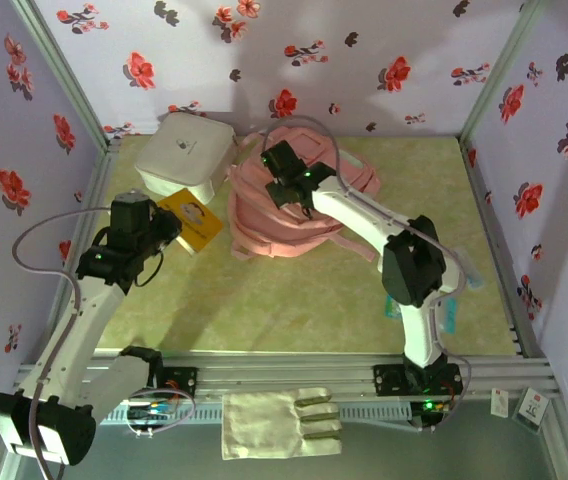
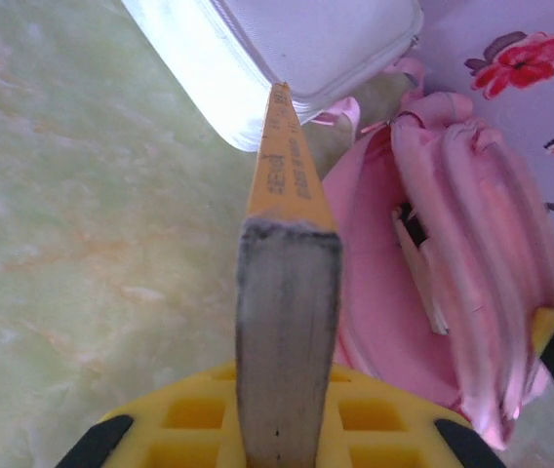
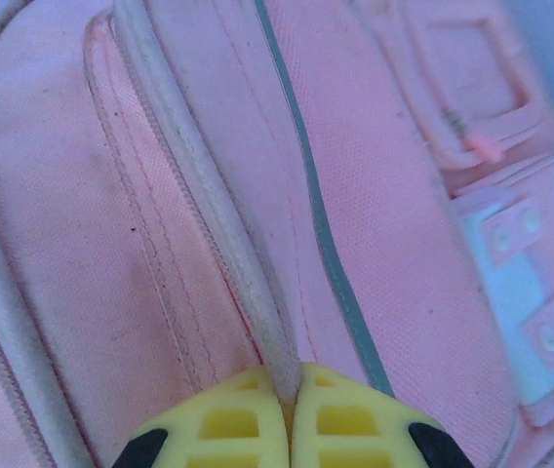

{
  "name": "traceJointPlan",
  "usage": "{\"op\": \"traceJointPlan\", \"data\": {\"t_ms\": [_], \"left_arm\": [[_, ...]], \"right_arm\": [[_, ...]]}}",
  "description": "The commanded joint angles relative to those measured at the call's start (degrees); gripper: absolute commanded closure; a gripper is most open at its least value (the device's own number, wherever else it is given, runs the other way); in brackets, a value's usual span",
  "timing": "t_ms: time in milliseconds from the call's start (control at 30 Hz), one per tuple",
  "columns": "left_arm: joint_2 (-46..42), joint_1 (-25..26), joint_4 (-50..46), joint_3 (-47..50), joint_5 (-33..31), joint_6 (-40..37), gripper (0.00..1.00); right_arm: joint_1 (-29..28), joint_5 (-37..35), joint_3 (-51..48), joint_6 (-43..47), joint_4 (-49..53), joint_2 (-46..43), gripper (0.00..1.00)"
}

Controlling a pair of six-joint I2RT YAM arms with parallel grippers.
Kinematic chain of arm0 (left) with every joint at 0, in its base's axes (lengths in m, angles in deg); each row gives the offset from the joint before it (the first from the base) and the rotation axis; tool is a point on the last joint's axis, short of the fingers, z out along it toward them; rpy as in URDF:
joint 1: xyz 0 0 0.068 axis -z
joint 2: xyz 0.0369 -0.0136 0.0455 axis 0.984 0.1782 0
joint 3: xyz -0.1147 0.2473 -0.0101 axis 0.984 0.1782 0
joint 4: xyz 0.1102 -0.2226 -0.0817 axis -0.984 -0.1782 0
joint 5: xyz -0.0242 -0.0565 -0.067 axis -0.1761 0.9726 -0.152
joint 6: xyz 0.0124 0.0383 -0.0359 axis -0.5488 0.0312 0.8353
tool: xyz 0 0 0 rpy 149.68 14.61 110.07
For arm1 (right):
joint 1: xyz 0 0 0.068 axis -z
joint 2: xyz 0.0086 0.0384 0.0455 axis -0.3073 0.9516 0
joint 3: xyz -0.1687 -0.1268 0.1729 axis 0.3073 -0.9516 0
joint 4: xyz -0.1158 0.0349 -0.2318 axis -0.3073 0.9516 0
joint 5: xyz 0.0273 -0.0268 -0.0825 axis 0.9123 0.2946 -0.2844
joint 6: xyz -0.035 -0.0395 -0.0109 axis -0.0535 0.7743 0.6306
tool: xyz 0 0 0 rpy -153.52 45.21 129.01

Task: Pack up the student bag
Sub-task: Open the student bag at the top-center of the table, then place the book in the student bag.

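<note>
Pink fabric takes up the far middle of the bench (image 1: 294, 310): the bag (image 1: 264, 228) lies flat there, with its long axis running from far left to near right in the overhead view. Its left end sits just beside a white box (image 1: 184, 150) in the far left corner.

The right arm (image 1: 364, 215) reaches over the bag, and its jaws are down on the upper face. In the right wrist view they are pressed together, with a pale corded ridge of the bag (image 3: 160, 195) running straight into the line where they meet. This looks like a pinch on that ridge, and no gap shows between them.

The left jaws sit left of the bag and hold a thin yellow book (image 1: 196, 222). In the left wrist view the book (image 2: 282, 175) stands edge-on between the yellow fingers (image 2: 189, 414), its far end pointing towards the box (image 2: 306, 49). The bag (image 2: 453, 244) lies off to the right of it.

So the bag is right of the book, near it but apart, and the right arm is the one already on it. I judge that the next move depends on the right jaws lifting that edge enough to widen the mouth. The book would then have to travel right and turn to line up with the bag's long axis. The mouth is already partly open.
</note>
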Motion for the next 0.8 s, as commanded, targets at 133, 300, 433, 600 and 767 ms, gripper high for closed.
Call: {"op": "traceJointPlan", "data": {"t_ms": [133,300,433,600,767], "left_arm": [[-3.1,-0.6,10.5,0.2,9.2,-1.6,1.0],[-2.7,-0.6,18.2,3.1,14.1,2.8,1.0],[0.1,-0.6,34.1,10.1,19.6,13.3,1.0],[8.8,1.1,55.8,16.4,22.8,24.6,1.0],[16.0,3.8,64.4,15.5,23.1,27.7,1.0]], "right_arm": [[0.7,-5.0,6.4,-4.4,-1.8,-2.8,1.0],[1.4,-4.1,9.1,-6.6,-0.4,-2.7,1.0],[2.7,-1.4,11.1,-9.1,0.4,-3.0,1.0],[5.0,4.3,11.5,-12.3,0.2,-3.7,1.0],[6.3,6.7,10.5,-14.1,0.0,-4.7,1.0]]}}
